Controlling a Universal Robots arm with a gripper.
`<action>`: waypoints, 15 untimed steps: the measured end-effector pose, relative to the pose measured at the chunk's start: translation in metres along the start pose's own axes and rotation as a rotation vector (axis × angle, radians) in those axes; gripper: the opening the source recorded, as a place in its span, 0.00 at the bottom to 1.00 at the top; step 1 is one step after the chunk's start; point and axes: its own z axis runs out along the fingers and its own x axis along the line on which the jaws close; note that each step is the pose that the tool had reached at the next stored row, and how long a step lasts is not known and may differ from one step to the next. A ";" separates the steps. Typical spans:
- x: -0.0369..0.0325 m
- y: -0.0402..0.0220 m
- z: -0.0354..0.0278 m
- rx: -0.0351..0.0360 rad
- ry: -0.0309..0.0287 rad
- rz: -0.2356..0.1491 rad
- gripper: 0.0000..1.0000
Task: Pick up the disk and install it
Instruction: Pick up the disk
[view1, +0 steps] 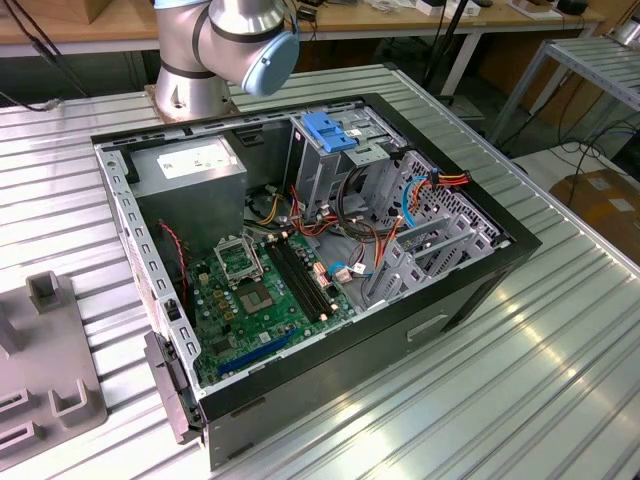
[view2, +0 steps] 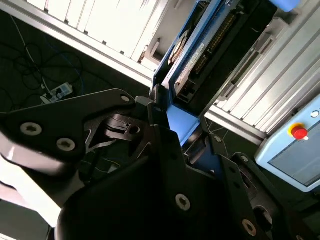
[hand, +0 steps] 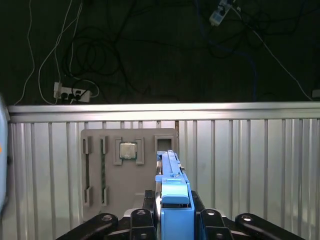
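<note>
disk (hand: 172, 175) clamped edge-on between the fingers (hand: 149, 201) of the gripper (hand: 173, 207), hanging over the grey tray (hand: 95, 150) on the ribbed desk (hand: 250, 165). a processor (hand: 127, 150) sits in that tray, just beside it. free air all round, cabled floor (hand: 150, 60) past the desk edge. bright blue rails, grey body, pale label.

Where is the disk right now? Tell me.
In the first wrist view the disk stands edge-on between the jaws of the gripper, in front of the grey parts tray.
</note>
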 end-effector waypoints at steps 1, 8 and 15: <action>0.0000 -0.0002 -0.0053 -0.0001 0.0000 0.000 0.36; 0.0001 -0.0008 -0.0242 -0.0005 0.0001 0.000 0.36; 0.0002 -0.0011 -0.0342 -0.0004 0.0000 0.000 0.36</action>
